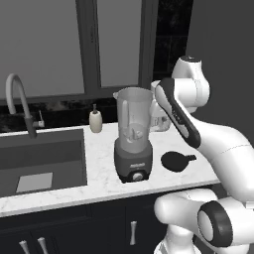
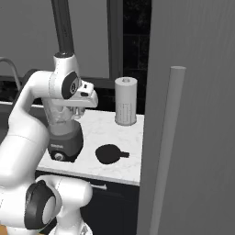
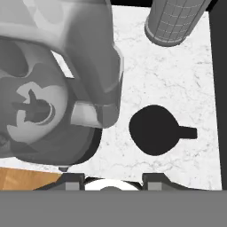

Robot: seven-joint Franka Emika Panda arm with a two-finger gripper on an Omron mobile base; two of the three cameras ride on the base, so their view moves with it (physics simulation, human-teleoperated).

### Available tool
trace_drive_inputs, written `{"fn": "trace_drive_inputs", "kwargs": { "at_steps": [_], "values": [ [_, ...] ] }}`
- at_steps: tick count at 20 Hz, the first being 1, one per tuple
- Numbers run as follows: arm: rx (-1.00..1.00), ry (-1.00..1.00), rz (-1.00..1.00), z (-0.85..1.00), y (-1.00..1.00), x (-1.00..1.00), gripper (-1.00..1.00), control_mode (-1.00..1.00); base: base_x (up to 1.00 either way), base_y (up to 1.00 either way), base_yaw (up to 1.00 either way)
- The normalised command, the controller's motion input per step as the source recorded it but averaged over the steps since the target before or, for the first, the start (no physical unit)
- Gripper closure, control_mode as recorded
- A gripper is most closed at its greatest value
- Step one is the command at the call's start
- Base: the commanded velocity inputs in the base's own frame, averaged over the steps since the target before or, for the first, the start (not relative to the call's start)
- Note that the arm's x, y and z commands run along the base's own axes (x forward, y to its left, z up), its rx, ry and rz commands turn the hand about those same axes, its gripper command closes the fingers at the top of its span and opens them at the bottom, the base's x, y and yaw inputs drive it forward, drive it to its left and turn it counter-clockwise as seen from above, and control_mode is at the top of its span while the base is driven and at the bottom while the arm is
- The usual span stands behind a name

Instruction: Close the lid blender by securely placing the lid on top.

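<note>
The blender (image 1: pixel 133 134) stands on the marble counter, a clear jar with an open mouth on a dark grey base with a front knob. From above, the hand view shows the blender (image 3: pixel 40 106) at left. The black round lid (image 1: pixel 176 161) lies flat on the counter to the blender's right, its tab pointing away from the blender. It appears as the lid (image 2: pixel 109 153) and lid (image 3: pixel 155 130) in the other views. My gripper (image 3: pixel 113 179) hangs high above the counter beside the jar's top, open, with nothing between its fingertips. The hand (image 2: pixel 85 98) sits next to the jar's rim.
A white cylindrical canister (image 2: pixel 125 101) stands at the back of the counter (image 1: pixel 99 163). A small beige soap bottle (image 1: pixel 95 120) is left of the blender, beyond it the sink (image 1: pixel 39 163) and faucet (image 1: pixel 20 101). A tall grey panel (image 2: pixel 193 114) walls off the right.
</note>
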Motion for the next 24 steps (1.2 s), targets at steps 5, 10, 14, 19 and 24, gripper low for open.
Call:
{"fn": "trace_drive_inputs", "kwargs": {
  "at_steps": [5, 10, 14, 19, 24],
  "values": [
    [0.0, -0.01, 0.0, 0.0, 0.0, -0.36, -1.0, -1.0, 0.0, 0.0, 0.0],
    [0.0, -0.11, -0.07, -0.07, -0.07, -0.67, -1.0, -1.0, 0.0, 0.0, 0.0],
    [0.05, -0.1, -0.39, -0.19, -0.13, -0.38, -1.0, -1.0, 0.0, 0.0, 0.0],
    [0.1, -0.05, -0.49, -0.22, -0.19, -0.1, -1.0, -1.0, 0.0, 0.0, 0.0],
    [0.15, 0.0, -0.52, -0.07, -0.22, -0.01, -1.0, -1.0, 0.0, 0.0, 0.0]
  ]
}}
